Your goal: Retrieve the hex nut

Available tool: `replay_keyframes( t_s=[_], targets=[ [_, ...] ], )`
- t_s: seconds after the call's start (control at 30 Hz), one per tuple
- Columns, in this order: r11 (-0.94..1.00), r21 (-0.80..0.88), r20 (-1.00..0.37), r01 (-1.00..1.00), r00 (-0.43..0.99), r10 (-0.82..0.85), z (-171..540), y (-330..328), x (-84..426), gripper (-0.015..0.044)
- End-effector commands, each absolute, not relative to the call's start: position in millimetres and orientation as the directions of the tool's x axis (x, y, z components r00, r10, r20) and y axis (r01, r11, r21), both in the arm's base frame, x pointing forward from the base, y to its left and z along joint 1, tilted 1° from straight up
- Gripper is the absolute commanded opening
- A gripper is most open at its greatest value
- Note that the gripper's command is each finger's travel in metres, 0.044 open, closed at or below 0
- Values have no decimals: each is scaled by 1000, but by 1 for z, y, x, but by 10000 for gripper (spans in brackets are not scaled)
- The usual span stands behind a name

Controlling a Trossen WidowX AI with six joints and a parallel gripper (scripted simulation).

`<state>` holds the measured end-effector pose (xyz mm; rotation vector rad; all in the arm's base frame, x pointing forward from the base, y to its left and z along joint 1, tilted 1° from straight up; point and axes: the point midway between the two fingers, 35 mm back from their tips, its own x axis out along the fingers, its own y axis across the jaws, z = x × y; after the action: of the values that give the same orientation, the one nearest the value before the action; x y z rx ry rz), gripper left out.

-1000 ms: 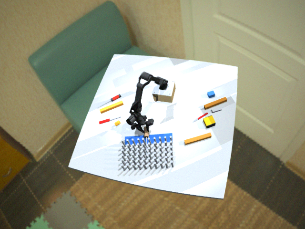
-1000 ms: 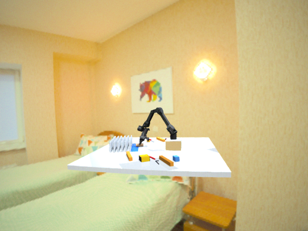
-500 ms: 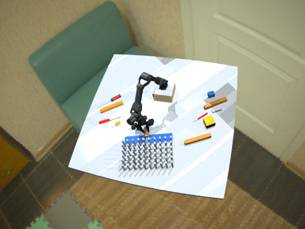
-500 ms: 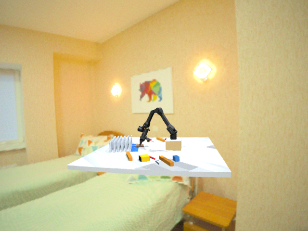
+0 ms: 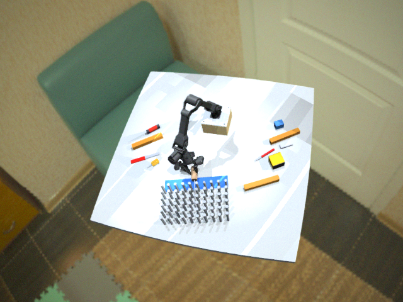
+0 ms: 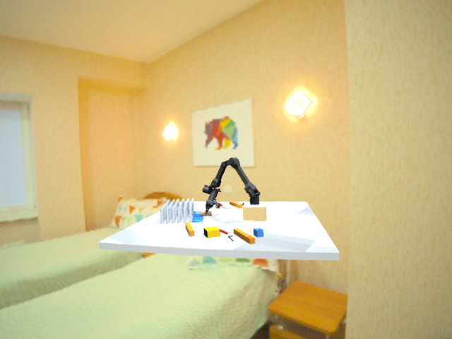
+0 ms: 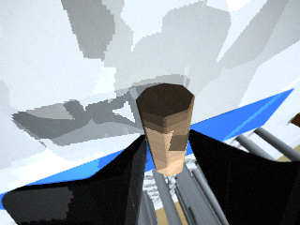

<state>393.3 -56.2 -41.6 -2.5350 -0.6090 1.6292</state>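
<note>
My gripper (image 5: 193, 170) (image 6: 207, 212) (image 7: 166, 136) is shut on the wooden handle (image 5: 194, 175) (image 7: 165, 124) of a tool. The handle is low, at the near edge of the blue taped strip (image 5: 208, 179) (image 6: 197, 219) (image 7: 234, 119). A thin pale shaft runs from the handle over the strip toward the spacers; its tip is hidden among them. The metal spacers (image 5: 191, 219) (image 6: 176, 212) (image 7: 269, 142) stand in rows beyond the strip, and those that show look upright. I cannot make out the hex nut in any view.
Orange bars (image 5: 147, 141) (image 5: 284, 135) (image 5: 261, 183) lie on both sides. Red-handled tools (image 5: 152, 129) (image 5: 138, 159) (image 5: 267, 153) and a stubby orange tool (image 5: 155, 162) lie around. A yellow block (image 5: 276, 159), a blue block (image 5: 279, 123) and a hex key (image 5: 286, 146) are right; a wooden box (image 5: 215, 129) is by the arm base.
</note>
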Motion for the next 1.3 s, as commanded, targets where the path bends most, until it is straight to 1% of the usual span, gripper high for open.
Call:
replay_keyframes(
  t_s=[0.0, 1.27],
  targets=[
    [-920, -266, -860, 288, 360, 362, -41, -55, 390, 0],
    [-919, -267, -862, 290, 355, 362, -43, -57, 367, 0]
  ],
)
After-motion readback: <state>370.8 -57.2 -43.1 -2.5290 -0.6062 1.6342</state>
